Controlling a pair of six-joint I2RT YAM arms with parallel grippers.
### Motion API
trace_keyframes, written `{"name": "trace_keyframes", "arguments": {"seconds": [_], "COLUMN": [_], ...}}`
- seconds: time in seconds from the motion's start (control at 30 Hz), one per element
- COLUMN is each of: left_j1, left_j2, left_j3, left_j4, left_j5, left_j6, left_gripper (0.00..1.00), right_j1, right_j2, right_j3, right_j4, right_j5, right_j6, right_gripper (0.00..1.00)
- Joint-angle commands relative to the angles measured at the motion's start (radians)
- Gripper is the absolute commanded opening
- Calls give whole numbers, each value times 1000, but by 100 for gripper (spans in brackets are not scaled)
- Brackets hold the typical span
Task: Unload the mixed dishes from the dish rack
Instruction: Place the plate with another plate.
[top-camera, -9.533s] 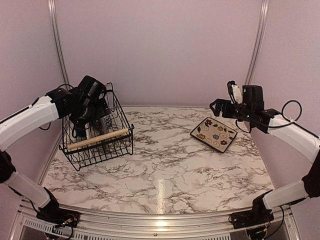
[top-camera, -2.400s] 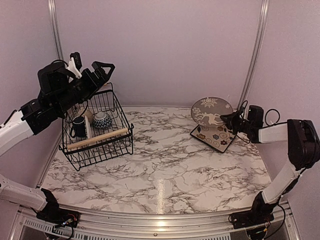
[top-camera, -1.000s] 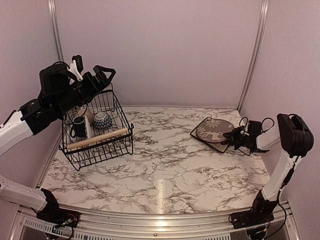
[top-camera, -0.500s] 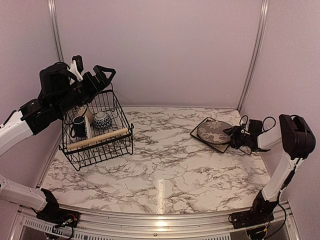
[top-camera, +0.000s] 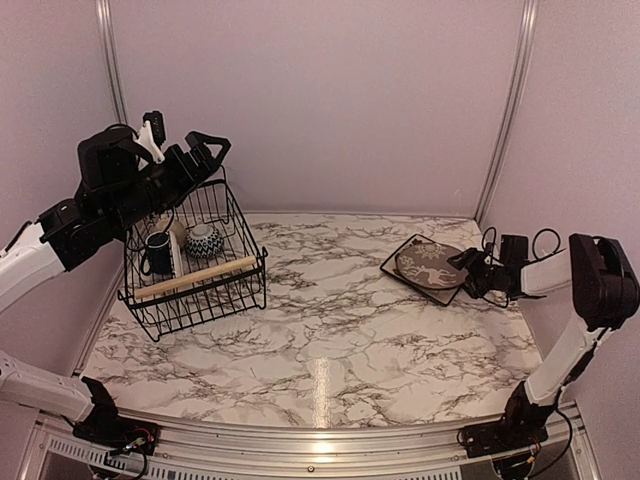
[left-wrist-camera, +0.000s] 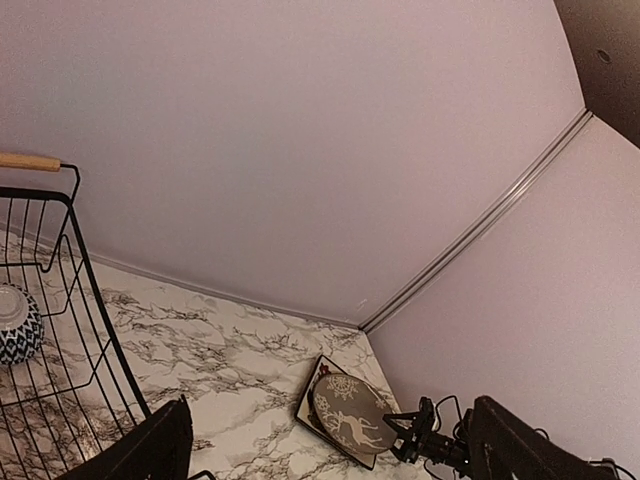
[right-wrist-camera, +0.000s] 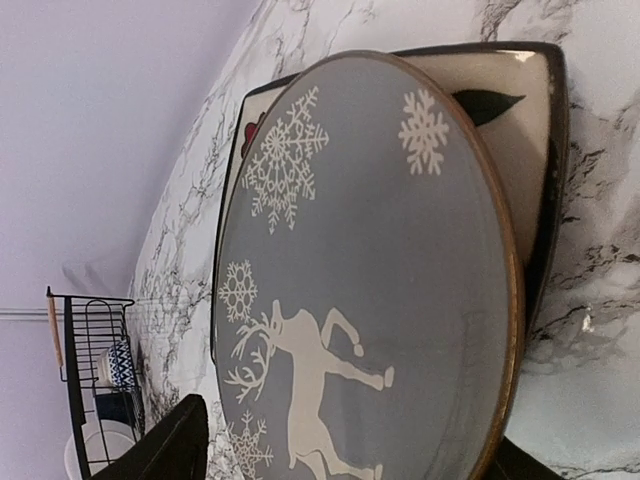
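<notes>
left gripper (top-camera: 185, 145) spread wide, empty, above black wire dish rack (top-camera: 200, 305). dark navy mug (top-camera: 157, 252) and blue-white patterned bowl (top-camera: 203, 240) inside rack. Well right of rack: round grey reindeer plate (top-camera: 428, 264) on dark-rimmed square plate (right-wrist-camera: 520, 120); right gripper (top-camera: 467, 268) at plate's edge, fingers apart, gripping nothing.

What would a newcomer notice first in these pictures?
A grey round plate with a white reindeer lies on the dark-rimmed square plate at the right. At the left, the wire dish rack holds a navy mug and a patterned bowl, the open left claw above it.
</notes>
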Motion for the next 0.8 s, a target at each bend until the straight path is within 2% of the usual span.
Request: {"name": "trace_keyframes", "arguments": {"seconds": [0.0, 0.27, 0.47, 0.77], "left_j1": [-3, -3, -2, -1], "left_j2": [-20, -13, 5, 4], "left_j3": [4, 66, 125, 150], "left_j4": [-62, -228, -381, -512], "left_j5": [-40, -124, -211, -326], "left_j6": [55, 152, 229, 289], "left_gripper": [99, 99, 99, 99], "right_j1": [-5, -5, -5, -5], "right_j2": [-54, -73, -70, -128], "right_j3": [24, 19, 52, 63], "right_j4": [-38, -71, -154, -247], "right_j5": [32, 53, 85, 173], "right_j6": [-84, -143, -215, -305], "right_gripper": [74, 87, 90, 95]}}
